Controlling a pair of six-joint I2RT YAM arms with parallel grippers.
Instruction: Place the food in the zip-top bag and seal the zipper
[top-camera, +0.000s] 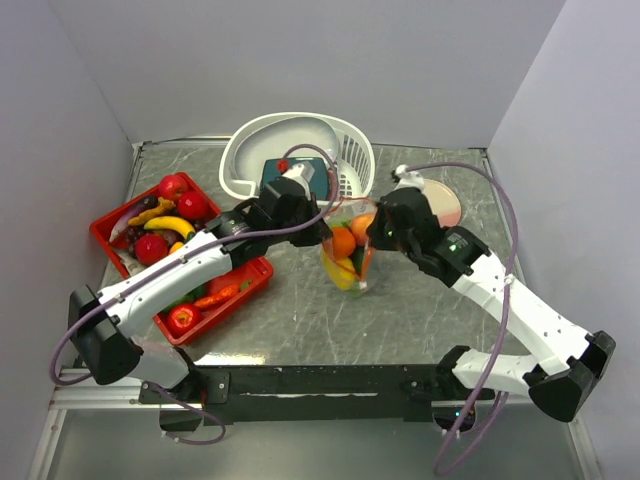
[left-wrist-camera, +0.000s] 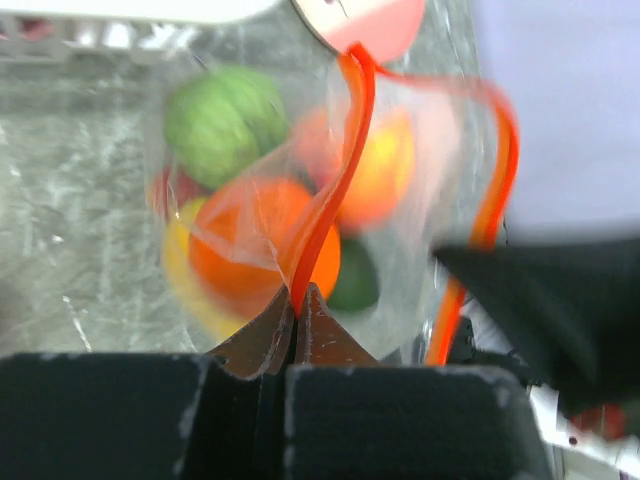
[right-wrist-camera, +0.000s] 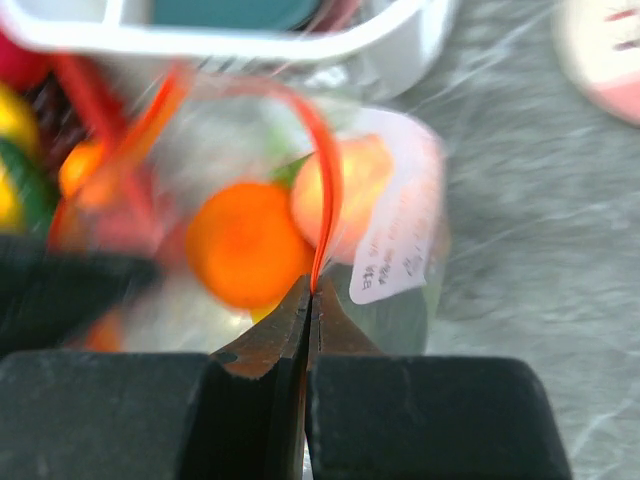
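The clear zip-top bag (top-camera: 350, 268) hangs between both arms at mid-table, its mouth spread open. Inside it are oranges (left-wrist-camera: 240, 245), a green piece (left-wrist-camera: 225, 120) and something yellow. My left gripper (top-camera: 325, 226) (left-wrist-camera: 297, 295) is shut on the orange-red zipper (left-wrist-camera: 330, 190) at the bag's left side. My right gripper (top-camera: 376, 232) (right-wrist-camera: 311, 290) is shut on the zipper (right-wrist-camera: 328, 180) at the right side. A white label (right-wrist-camera: 400, 240) is on the bag wall. More food, red apples (top-camera: 172, 186) and a banana (top-camera: 170, 225), lies in the red tray.
The red tray (top-camera: 258, 274) stands at the left under my left arm. A white slotted basket (top-camera: 240, 150) with a teal slab (top-camera: 295, 182) sits just behind the bag. A pink plate (top-camera: 447, 206) lies at the back right.
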